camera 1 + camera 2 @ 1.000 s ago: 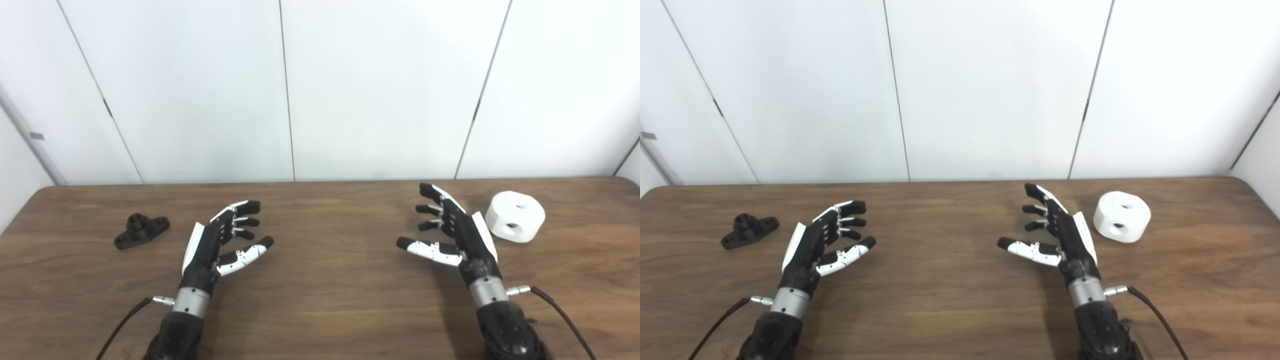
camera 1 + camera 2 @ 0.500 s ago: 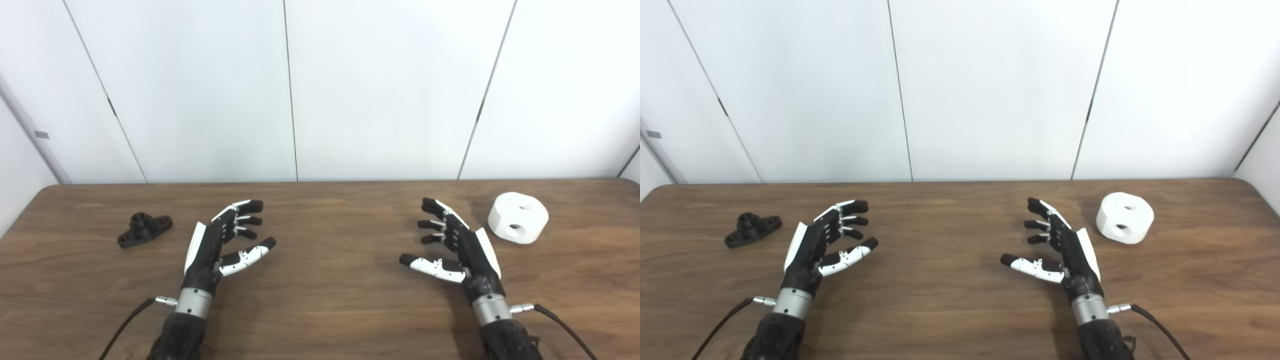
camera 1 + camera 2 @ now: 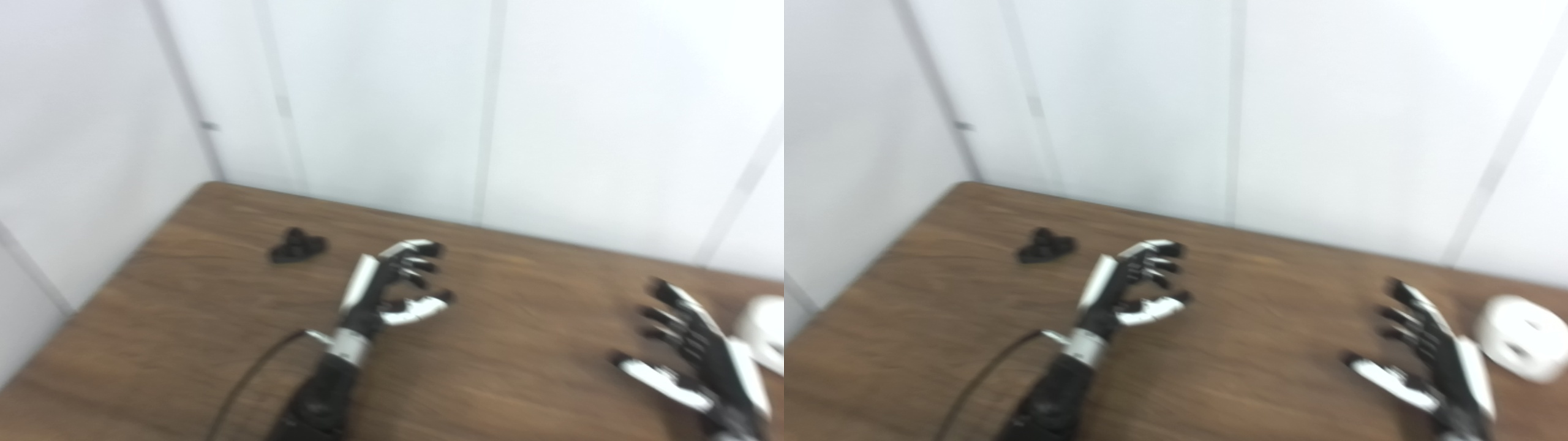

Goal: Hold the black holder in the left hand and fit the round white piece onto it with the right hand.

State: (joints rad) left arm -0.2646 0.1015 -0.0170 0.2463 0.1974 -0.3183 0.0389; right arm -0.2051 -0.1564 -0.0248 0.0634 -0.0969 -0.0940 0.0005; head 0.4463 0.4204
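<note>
Bare table lies between black holder and round white piece. Left hand, fingers spread and empty, sits just right of the holder; tabletop between them unobstructed. Right hand, likewise spread, sits just left of the white piece.

Black holder, white piece apart

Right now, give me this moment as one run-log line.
left robot hand: open, empty | right robot hand: open, empty | black holder: on table, untouched | round white piece: on table, untouched | image: blurred
</note>
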